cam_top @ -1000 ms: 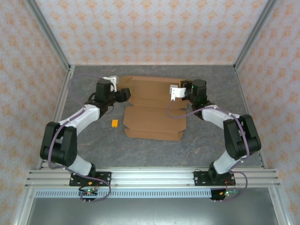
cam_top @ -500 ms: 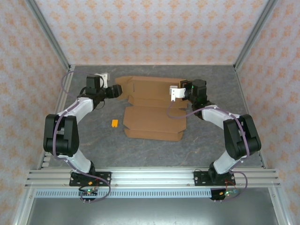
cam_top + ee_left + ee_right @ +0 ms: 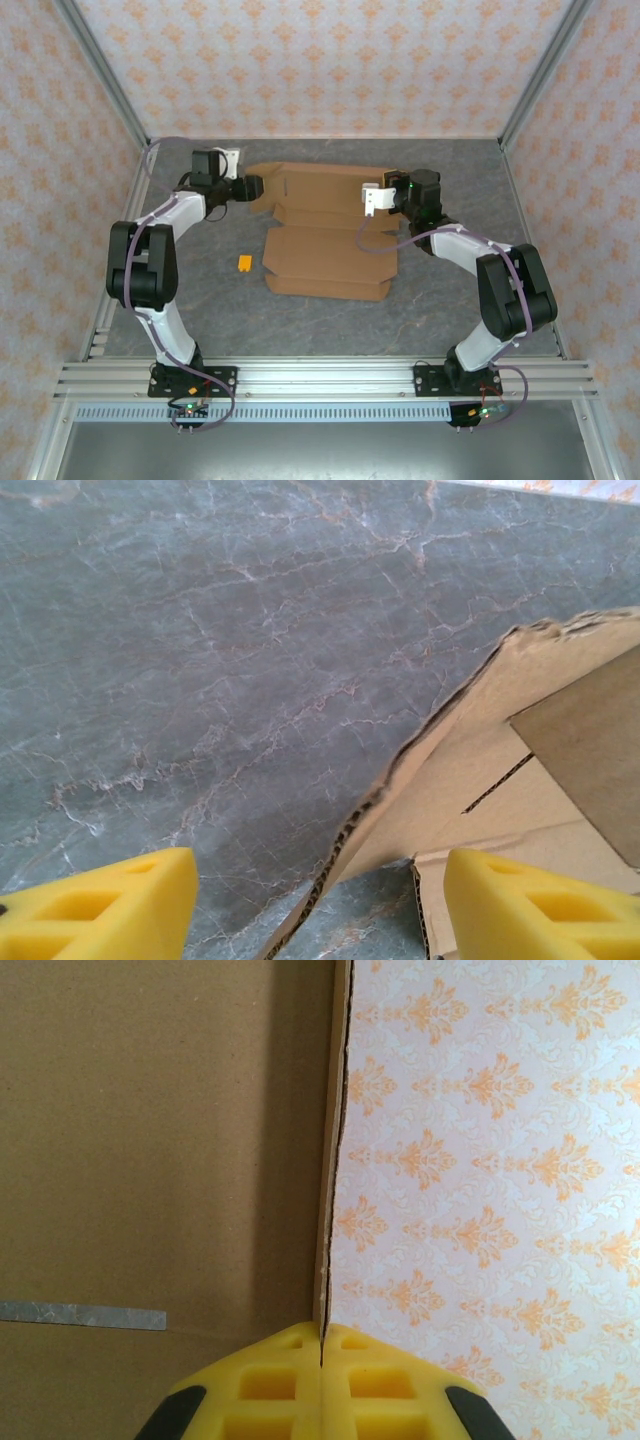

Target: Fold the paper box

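- The paper box (image 3: 325, 235) lies on the counter (image 3: 450, 300), in the middle and toward the far edge. It is a brown cardboard sheet with its panels mostly spread flat.
- I judge the folding to be at an early stage. No ring of walls stands and nothing is closed into a box. The near panel seems to have a low lip along its front, and the rest is left to do.
- The right tool (image 3: 370, 198) sits at the sheet's right side. In its wrist view the right tool (image 3: 322, 1345) is pinched tight on the thin edge of a flap (image 3: 160, 1140). The flap looks lifted on edge, with the patterned wall (image 3: 480, 1160) beyond it.
- The left tool (image 3: 252, 188) is at the sheet's far-left corner. Its yellow pads (image 3: 100, 905) stand well apart, with nothing clamped between them. A raised cardboard corner (image 3: 520, 770) reaches in between them.
- Whether one left pad touches that corner is cut off at the picture's bottom.
- The creases and slits are hard to follow from above.
- A small orange piece (image 3: 245, 263) lies just left of the sheet, too small to identify.
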{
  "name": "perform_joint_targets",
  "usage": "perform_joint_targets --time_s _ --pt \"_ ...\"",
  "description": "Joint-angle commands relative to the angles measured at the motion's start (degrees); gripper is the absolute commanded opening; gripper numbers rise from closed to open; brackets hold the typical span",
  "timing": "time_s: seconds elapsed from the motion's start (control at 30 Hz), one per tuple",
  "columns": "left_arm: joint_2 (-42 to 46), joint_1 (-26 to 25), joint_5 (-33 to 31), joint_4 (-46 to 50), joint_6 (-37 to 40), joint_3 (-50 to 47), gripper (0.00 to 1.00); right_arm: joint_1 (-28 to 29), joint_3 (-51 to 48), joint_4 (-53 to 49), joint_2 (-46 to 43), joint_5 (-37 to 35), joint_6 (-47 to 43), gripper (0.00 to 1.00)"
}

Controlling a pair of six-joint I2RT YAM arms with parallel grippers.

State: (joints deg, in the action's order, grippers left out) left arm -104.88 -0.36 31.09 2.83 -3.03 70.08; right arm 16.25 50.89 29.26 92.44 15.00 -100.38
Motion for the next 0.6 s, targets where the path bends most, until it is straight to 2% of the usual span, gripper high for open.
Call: perform_joint_targets --time_s 0.0,0.27,0.43,0.57 --pt "-1.0 0.4 2.1 1.5 1.8 2.7 0.6 0.4 1.3 -0.2 0.0 1.1 -0.3 0.0" --pt "-0.5 0.4 2.7 -0.4 1.1 1.6 0.39 0.3 1.4 -0.2 -0.2 0.8 -0.6 0.0" --pt "1.4 0.4 4.1 -3.7 0.1 -0.9 0.19 0.4 1.2 -0.1 -0.3 0.9 -0.8 0.0" --pt "4.6 0.2 3.9 -7.8 -0.4 -5.0 0.12 0.4 1.0 -0.1 -0.5 0.8 -1.0 0.0"
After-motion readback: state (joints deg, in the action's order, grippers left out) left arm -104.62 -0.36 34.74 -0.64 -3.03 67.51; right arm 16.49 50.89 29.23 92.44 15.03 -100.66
